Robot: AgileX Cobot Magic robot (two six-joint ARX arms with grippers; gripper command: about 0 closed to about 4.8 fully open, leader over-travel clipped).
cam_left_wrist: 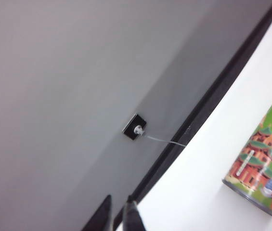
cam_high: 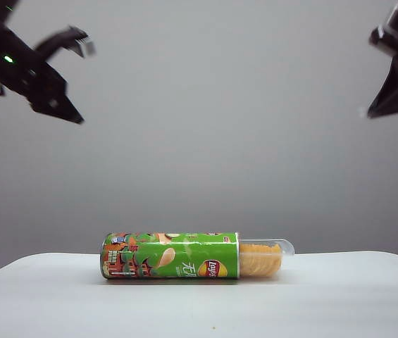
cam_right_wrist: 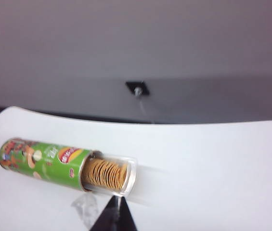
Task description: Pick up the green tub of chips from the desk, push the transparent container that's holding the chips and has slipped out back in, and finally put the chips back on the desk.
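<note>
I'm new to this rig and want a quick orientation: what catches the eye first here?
A bright green cylindrical tub of chips lies on its side mid-way across the plain white desk, its clear plastic container of yellow-orange chips sticking out of the right end. High above, the left gripper and right gripper hang at the upper corners, touching nothing.

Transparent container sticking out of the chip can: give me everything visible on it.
The transparent container is a thin clear plastic tray with a rounded end, partly slid out of the open end of the green tub of chips, which lies on its side on the desk. A stack of yellow-orange chips shows through it. The left gripper and right gripper hang above; neither touches it.
</note>
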